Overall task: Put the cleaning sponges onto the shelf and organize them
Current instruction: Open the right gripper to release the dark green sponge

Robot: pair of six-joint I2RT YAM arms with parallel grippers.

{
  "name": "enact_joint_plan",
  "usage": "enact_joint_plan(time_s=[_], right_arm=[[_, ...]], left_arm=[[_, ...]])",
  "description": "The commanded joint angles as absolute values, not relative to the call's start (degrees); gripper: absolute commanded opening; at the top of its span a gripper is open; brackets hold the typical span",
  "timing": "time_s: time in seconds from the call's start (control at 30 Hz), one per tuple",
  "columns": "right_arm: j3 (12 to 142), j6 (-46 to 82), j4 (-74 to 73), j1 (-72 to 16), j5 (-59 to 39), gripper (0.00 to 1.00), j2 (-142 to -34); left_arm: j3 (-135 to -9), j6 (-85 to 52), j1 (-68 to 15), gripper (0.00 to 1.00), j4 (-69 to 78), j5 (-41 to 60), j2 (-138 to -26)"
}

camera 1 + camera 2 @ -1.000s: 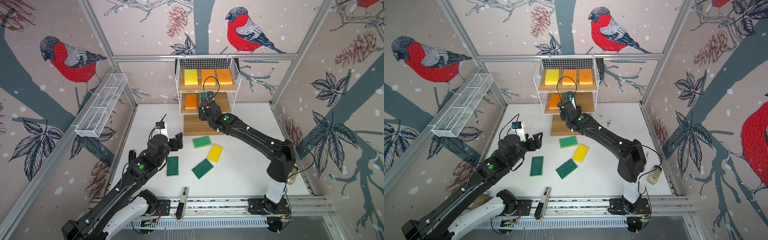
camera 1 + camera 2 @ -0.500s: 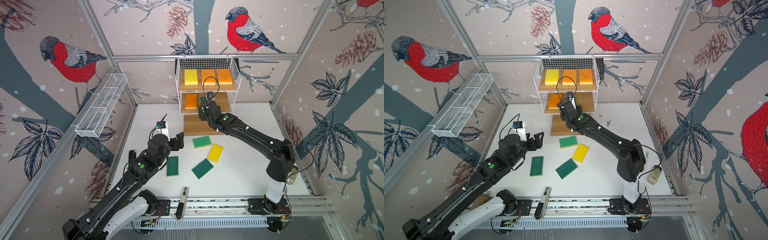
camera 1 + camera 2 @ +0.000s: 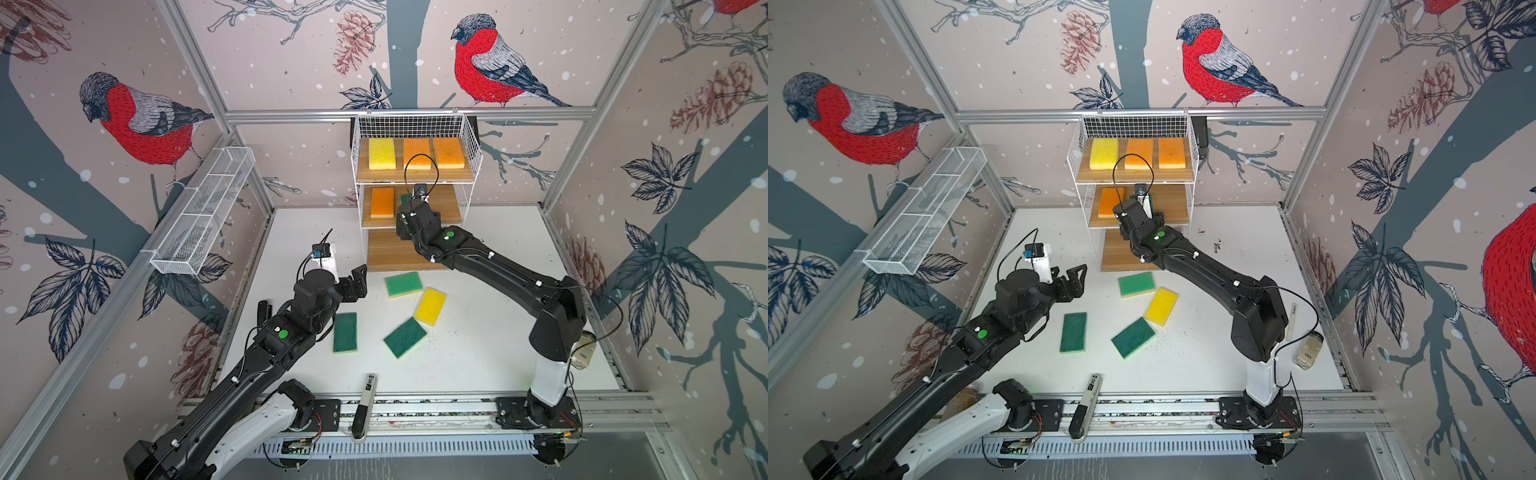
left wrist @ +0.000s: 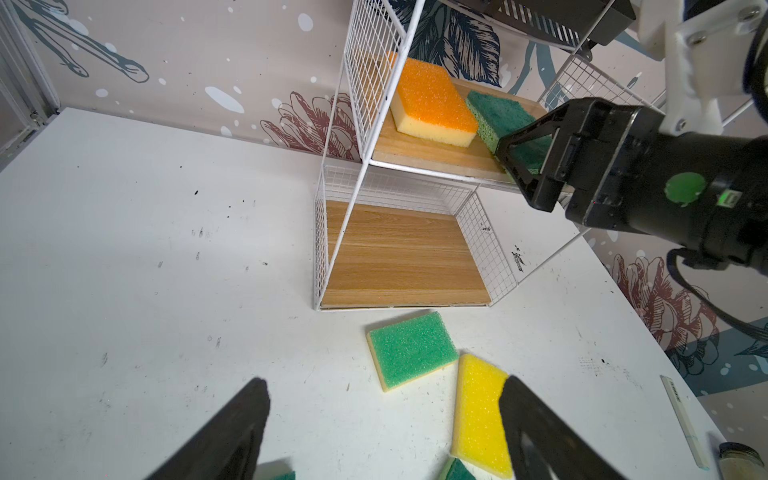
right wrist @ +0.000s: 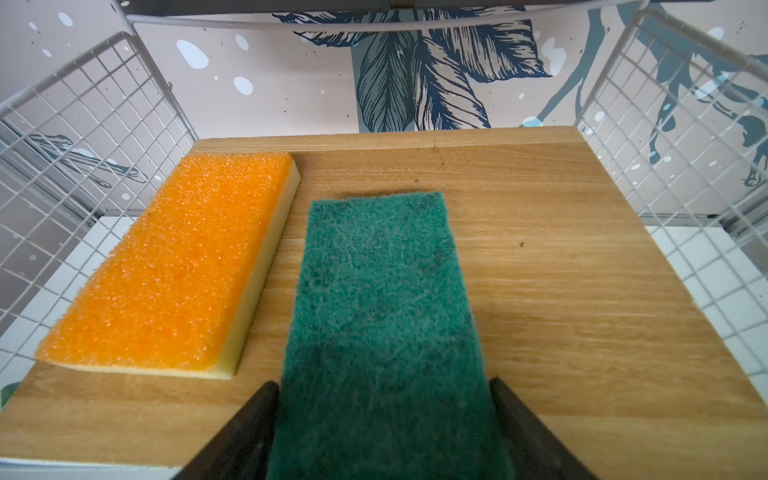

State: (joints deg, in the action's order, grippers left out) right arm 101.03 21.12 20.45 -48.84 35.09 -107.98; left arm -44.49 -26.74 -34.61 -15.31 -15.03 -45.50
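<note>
The shelf (image 3: pixel 415 178) stands at the back. Its top board holds a yellow sponge (image 3: pixel 382 153) and two orange sponges (image 3: pixel 417 153). On the middle board lies an orange sponge (image 5: pixel 174 274), and beside it a dark green sponge (image 5: pixel 382 291) lies flat. My right gripper (image 5: pixel 382 386) has its fingers against both long sides of that sponge. On the table lie a light green sponge (image 3: pixel 403 284), a yellow one (image 3: pixel 431 306) and two dark green ones (image 3: pixel 405 336) (image 3: pixel 345 332). My left gripper (image 3: pixel 360 282) hovers open and empty, left of the light green sponge.
The shelf's bottom board (image 3: pixel 395 253) is bare. A long white mesh basket (image 3: pixel 203 216) hangs on the left wall. A black and white marker-like tool (image 3: pixel 365 407) lies on the front rail. A small jar (image 3: pixel 582 353) stands at the table's right edge by the right arm's base.
My left gripper has stayed where it was. The right arm has stayed at the middle board with the dark green sponge.
</note>
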Motion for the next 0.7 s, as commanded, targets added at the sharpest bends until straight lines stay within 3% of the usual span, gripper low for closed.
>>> enact_joint_plan(time_s=[0.0,0.67], right_arm=[[102.1,21.6,17.6,-48.6,35.9,0.78,-107.7],[93.1,22.3,15.3,-49.9,30.3,0.88,-97.3]], left_arm=[[-44.4,-26.2,-34.5,0.87,-13.5,-15.0,-45.4],[-45.4,-26.5,-34.5,0.87,-14.5,-13.6,-46.2]])
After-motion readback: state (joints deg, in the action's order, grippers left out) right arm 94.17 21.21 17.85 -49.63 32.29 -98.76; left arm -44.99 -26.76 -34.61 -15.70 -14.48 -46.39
